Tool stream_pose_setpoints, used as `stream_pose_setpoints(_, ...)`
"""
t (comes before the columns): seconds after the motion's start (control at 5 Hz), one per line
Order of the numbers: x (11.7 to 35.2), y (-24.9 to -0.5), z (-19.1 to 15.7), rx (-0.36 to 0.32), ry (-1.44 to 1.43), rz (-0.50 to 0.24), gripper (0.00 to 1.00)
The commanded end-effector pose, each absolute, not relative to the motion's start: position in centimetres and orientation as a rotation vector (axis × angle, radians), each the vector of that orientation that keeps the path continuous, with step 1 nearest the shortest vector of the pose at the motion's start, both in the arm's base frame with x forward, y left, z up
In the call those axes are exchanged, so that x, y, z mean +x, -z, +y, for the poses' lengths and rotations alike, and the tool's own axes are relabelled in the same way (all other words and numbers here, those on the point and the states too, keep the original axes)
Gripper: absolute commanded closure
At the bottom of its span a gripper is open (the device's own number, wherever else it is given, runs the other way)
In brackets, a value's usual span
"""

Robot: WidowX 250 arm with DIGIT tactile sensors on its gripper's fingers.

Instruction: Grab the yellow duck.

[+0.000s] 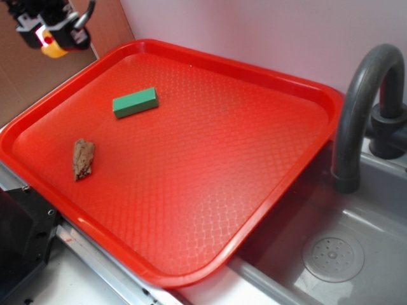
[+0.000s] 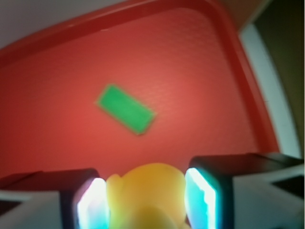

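The gripper (image 2: 147, 200) is clamped on the yellow duck (image 2: 145, 195), which sits pinched between the two finger pads (image 2: 91, 205), lifted clear above the red tray (image 2: 57, 143). Beyond the jaws and slightly to their left in the wrist view, a green block (image 2: 126, 109) lies flat on the tray. In the exterior view a brown wrinkly lump (image 1: 82, 157) rests on the tray, apart from the block.

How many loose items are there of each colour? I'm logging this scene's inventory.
Yellow: 1, the yellow duck, held in the gripper
Green: 1, the green block
Brown: 1, the brown lump
Total: 3
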State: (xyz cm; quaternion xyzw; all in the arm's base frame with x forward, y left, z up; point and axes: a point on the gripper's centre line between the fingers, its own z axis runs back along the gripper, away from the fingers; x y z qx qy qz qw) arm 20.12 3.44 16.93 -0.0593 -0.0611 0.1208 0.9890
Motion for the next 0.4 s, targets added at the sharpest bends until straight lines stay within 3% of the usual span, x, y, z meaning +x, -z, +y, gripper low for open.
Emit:
stream_pose_setpoints(0.0, 19.08, -23.81, -0.06, -0.176, -0.195, -0.268, 1.00)
stream_pose_setpoints(0.2, 19.28, -23.09, 0.42, -0.208, -0.163, -0.230, 1.00)
